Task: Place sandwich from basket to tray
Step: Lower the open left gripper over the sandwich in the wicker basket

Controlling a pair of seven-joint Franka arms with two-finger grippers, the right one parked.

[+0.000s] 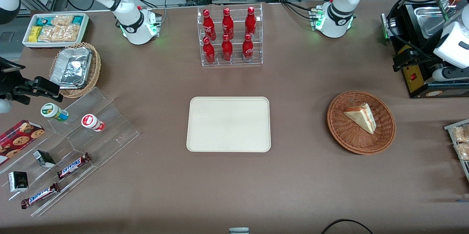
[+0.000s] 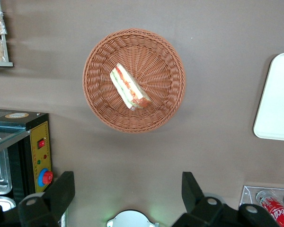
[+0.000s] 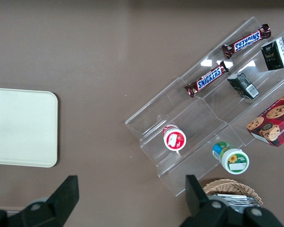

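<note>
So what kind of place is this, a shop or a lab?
Probably a robotics lab staged as a snack counter: cola bottles in a clear rack, Snickers bars on acrylic steps, and cables at the arm bases. The open gripper hangs above the table near the basket holding the sandwich.

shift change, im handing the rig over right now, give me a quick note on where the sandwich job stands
Gripper: open, holding nothing, hanging high above the table with the basket below it.
Sandwich: lying in the basket, toward the working arm's end of the table, untouched.
Tray: mid-table, nearer the front camera than the bottle rack, nothing on it.
Done: nothing yet.
Left: come down over the basket, grasp the sandwich, carry it to the tray, set it down and let go.
</note>
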